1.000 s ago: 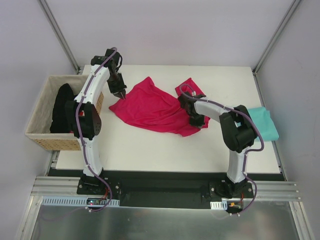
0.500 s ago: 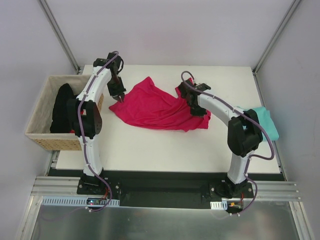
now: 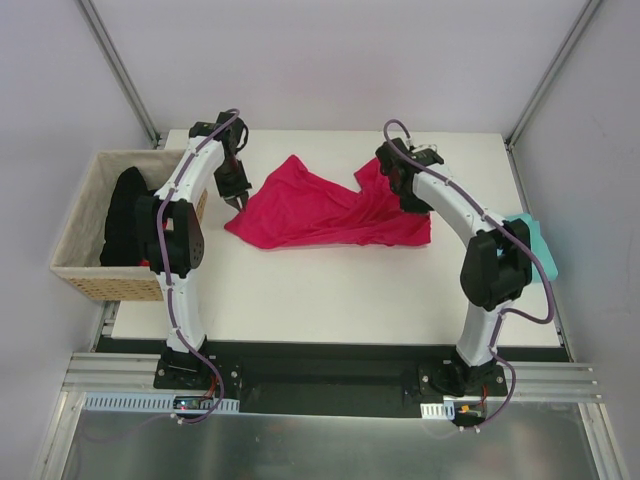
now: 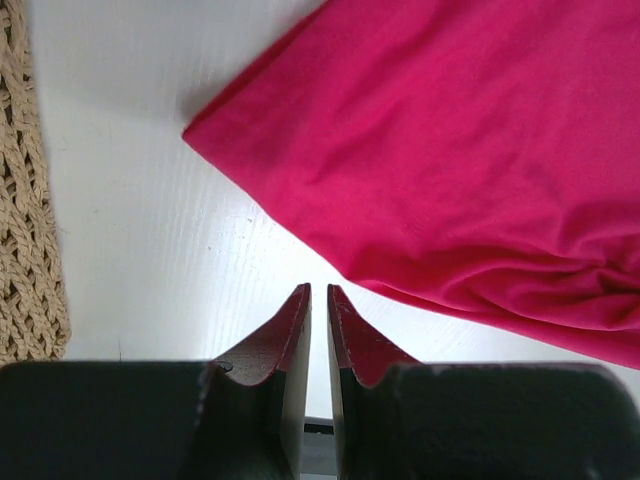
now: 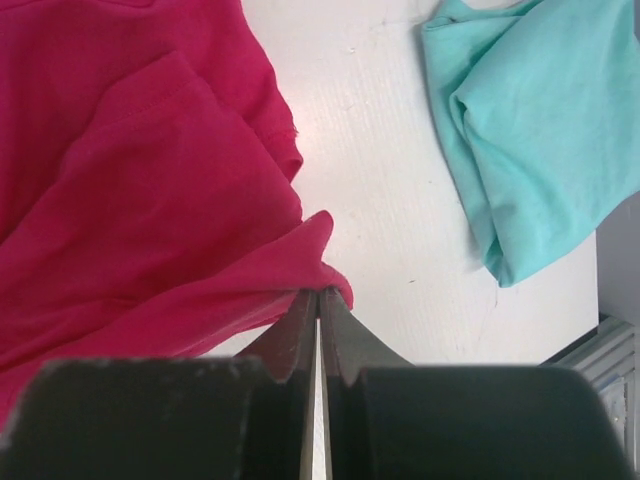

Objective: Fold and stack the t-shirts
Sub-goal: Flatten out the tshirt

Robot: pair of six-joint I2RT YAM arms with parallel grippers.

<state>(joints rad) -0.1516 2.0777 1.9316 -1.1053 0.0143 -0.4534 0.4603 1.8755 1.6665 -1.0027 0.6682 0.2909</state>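
Observation:
The crimson-pink t-shirt (image 3: 320, 210) (image 4: 450, 150) (image 5: 130, 200) lies spread and creased across the middle of the table. My right gripper (image 3: 417, 205) (image 5: 318, 292) is shut on a fold of its right edge, and the cloth bunches at the fingertips. My left gripper (image 3: 237, 200) (image 4: 319, 290) hovers just off the shirt's left corner. Its jaws are nearly together with a thin slit, and only bare table shows between them. The teal t-shirt (image 3: 535, 245) (image 5: 540, 130) lies folded at the table's right edge, partly behind the right arm.
A woven wicker basket (image 3: 80, 270) (image 4: 25, 200) stands off the table's left edge with dark cloth (image 3: 125, 215) inside. The left arm rises close beside it. Metal frame posts stand at the back corners.
The right arm has swung back and to the right, drawing the pink shirt's right edge out and flattening it. The left gripper has drifted slightly lower, still near the shirt's corner.

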